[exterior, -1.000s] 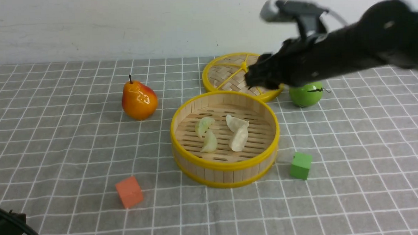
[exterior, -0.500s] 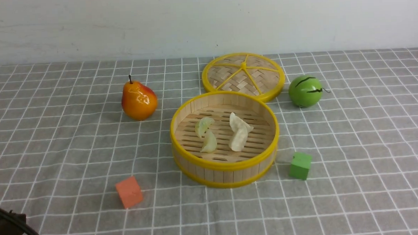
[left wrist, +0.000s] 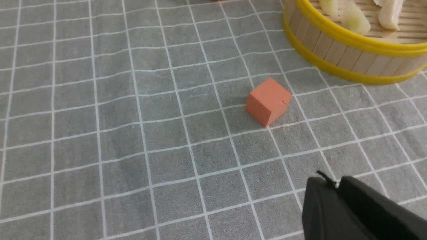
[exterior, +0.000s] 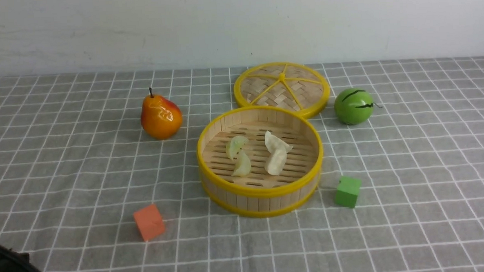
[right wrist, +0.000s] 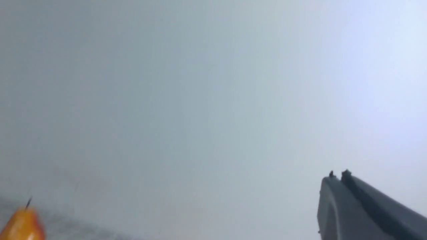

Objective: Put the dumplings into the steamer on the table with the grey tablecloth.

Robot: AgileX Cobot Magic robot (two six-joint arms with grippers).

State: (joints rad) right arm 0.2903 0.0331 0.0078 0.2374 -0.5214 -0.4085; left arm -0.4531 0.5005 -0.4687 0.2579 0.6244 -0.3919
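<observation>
The steamer (exterior: 262, 191) stands mid-table on the grey tablecloth (exterior: 64, 180). Inside it lie the dumplings: two pale green ones (exterior: 236, 145) (exterior: 243, 164) on the left and two creamy white ones (exterior: 277, 142) (exterior: 276, 162) touching each other on the right. My left gripper (left wrist: 337, 181) is shut and empty, well above the cloth near the front left, short of the steamer's wall (left wrist: 350, 50). My right gripper (right wrist: 337, 175) is shut, holds nothing, and points at the pale wall; it does not show in the front view.
A flat woven lid (exterior: 281, 88) lies just behind the steamer. A pear (exterior: 160, 115) stands to its left and a green round fruit (exterior: 353, 105) at the back right. An orange cube (exterior: 149, 222) sits front left, a green cube (exterior: 347, 191) front right.
My right arm, which hung over the lid a second ago, has pulled back out of the front view and its jaws have shut. One white dumpling shifted slightly inside the steamer.
</observation>
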